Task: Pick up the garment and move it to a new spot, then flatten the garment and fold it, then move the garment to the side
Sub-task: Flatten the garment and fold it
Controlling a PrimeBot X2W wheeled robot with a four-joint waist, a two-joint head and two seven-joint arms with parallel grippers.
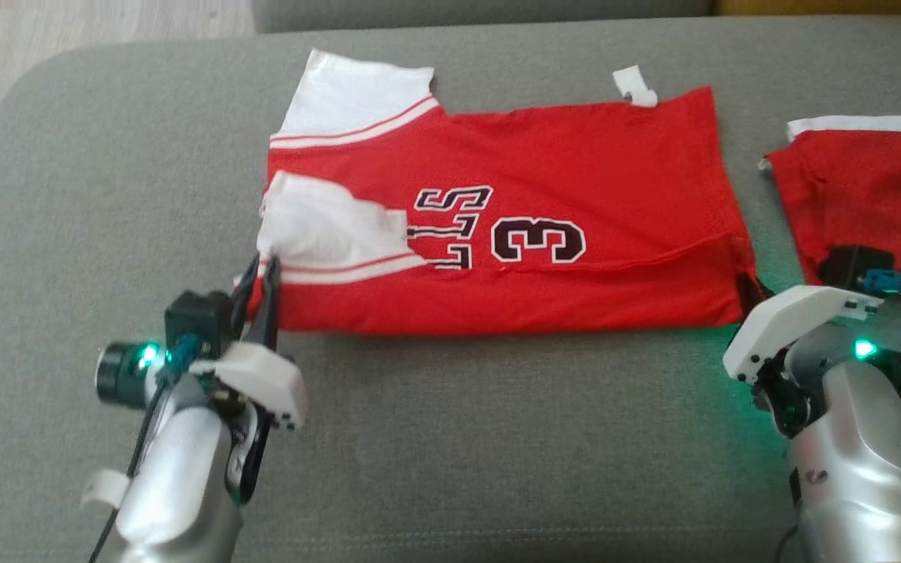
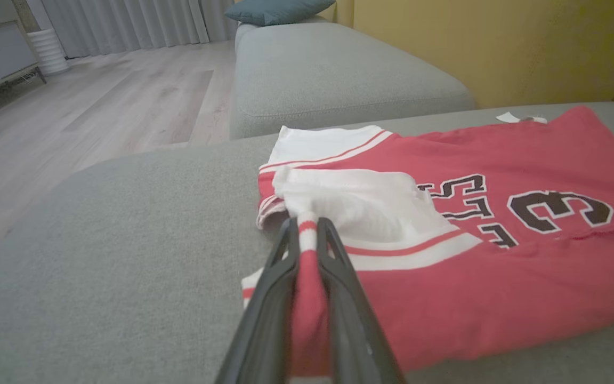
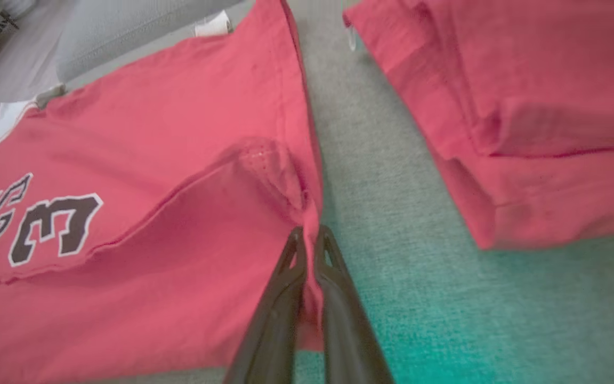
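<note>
I see the red jersey [image 1: 513, 234] lying flat mid-sofa [image 1: 419, 438], its near edge folded over once. My left fingers [image 2: 295, 240] clamp its near-left corner and my right fingers [image 3: 300, 250] its near-right corner. By my judgement, more folding and the move aside remain.

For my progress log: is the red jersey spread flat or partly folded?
Partly folded. On the red jersey, the near strip lies doubled over the front, edge below the number; a white sleeve is turned inward.
</note>
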